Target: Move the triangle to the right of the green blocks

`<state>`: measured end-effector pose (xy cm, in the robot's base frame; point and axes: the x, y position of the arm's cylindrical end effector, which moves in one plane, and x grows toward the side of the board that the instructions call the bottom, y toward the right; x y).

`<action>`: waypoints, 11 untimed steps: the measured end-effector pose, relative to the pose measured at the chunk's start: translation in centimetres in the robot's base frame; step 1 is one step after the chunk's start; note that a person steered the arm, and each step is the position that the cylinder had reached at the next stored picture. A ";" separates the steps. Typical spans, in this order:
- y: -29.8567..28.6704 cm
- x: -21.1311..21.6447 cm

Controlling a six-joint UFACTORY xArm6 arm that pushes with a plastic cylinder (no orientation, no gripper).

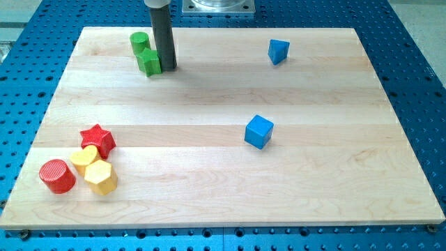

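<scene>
A blue triangle block point(278, 51) lies near the view's top, right of centre. Two green blocks sit at the top left: a green cylinder point(139, 42) and a green star-like block point(149, 62) just below it. My tip point(168, 67) stands right beside the green star block, on its right side, touching or nearly touching it. The blue triangle is far to the right of my tip.
A blue cube point(258, 131) sits right of centre. At the bottom left lie a red star point(98, 139), a red cylinder point(57, 176), a yellow hexagon block point(101, 177) and a yellow rounded block point(84, 159). The wooden board point(209, 202) lies on a blue perforated table.
</scene>
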<state>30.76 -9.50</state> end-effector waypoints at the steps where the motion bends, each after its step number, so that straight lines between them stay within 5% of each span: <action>1: 8.3 1.6; 2: 19.1 3.8; 3: 28.8 1.1; 4: 25.1 -3.4; 7: 0.0 -1.5; 8: 2.0 -1.0; 9: 14.0 1.2; 10: 24.1 6.7; 11: 27.7 17.0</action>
